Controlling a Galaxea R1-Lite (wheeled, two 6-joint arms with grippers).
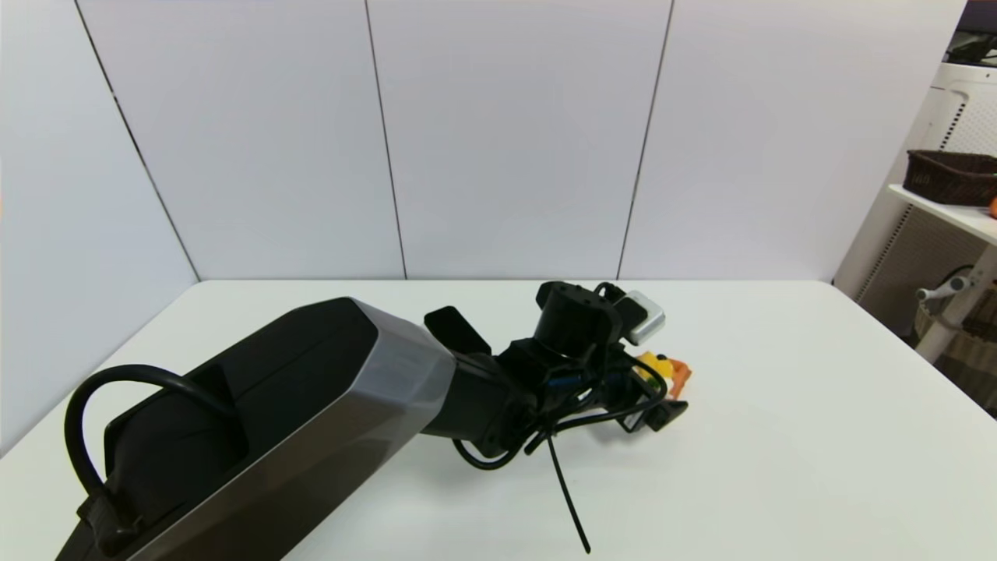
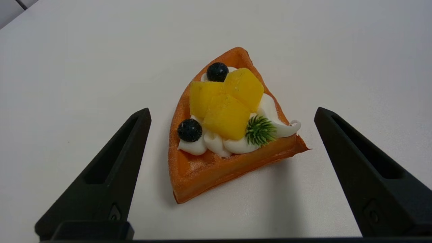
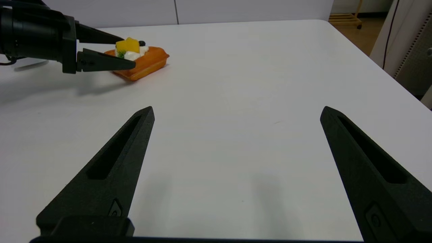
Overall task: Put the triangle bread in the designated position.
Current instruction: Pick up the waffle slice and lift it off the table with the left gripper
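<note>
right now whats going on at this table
The left arm is stretched out over the white table, and its end effector is open, one finger on either side of the triangle bread without touching it. The bread lies flat on the tabletop, topped with yellow fruit chunks, cream, dark berries and a green bit. The right end effector is also open and holds nothing, low over bare table some way from the bread. Nothing has been picked up at this point.
</note>
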